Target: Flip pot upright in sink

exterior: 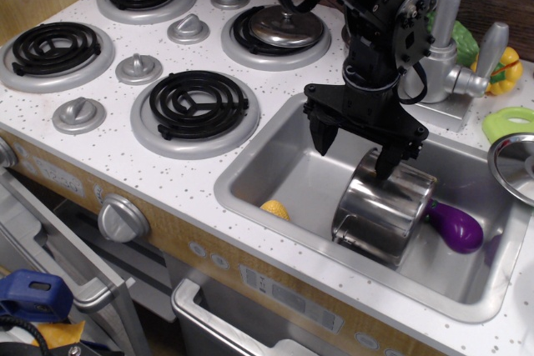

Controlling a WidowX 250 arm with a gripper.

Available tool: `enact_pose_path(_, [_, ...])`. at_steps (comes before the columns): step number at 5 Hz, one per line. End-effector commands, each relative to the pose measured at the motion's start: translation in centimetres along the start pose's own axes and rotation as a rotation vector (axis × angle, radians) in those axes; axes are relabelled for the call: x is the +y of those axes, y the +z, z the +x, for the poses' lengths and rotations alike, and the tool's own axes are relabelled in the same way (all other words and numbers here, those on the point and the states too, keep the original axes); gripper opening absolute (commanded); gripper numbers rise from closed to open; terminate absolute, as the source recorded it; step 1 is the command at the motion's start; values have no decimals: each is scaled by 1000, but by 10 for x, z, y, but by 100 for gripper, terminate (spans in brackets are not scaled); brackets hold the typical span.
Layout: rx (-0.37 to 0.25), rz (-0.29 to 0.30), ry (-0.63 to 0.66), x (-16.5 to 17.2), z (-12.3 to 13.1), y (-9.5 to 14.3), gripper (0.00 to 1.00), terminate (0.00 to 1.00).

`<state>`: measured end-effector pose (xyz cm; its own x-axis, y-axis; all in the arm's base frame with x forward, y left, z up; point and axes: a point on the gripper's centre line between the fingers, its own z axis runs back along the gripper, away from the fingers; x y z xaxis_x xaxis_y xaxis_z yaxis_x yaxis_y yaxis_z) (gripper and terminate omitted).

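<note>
Only one view, looking down on a white speckled toy-kitchen worktop [209,177] with four burners to the left and a grey sink [275,164] near its front right corner.

The pot [385,210] lies in the sink, tipped on its side, leaning toward the basin's front wall, with its mouth facing sideways to the right. A thin wire handle shows near its lower rim. A purple eggplant [455,227] touches its right side; a yellow toy [275,208] sits left of it, apart.

My hand [360,149] hangs over the pot's raised end, fingers spread wide and holding nothing. One fingertip [385,164] is at the pot's upper edge; I cannot tell whether it touches.

I judge the pot stiff, light, thin-walled and slippery, likely to roll. Pinching the rim wall should hold better than the curved side or wire handle.
</note>
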<state>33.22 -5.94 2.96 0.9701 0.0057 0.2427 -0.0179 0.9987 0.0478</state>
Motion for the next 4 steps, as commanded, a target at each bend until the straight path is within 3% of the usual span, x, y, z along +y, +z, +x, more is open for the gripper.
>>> enact_pose_path(1, [0,0,0,0,0,0,100,0])
enact_pose_path(3, [1,-126,88,7,19,22,100,0])
enact_pose_path(4, [-23,-165,122,6,19,22,100,0])
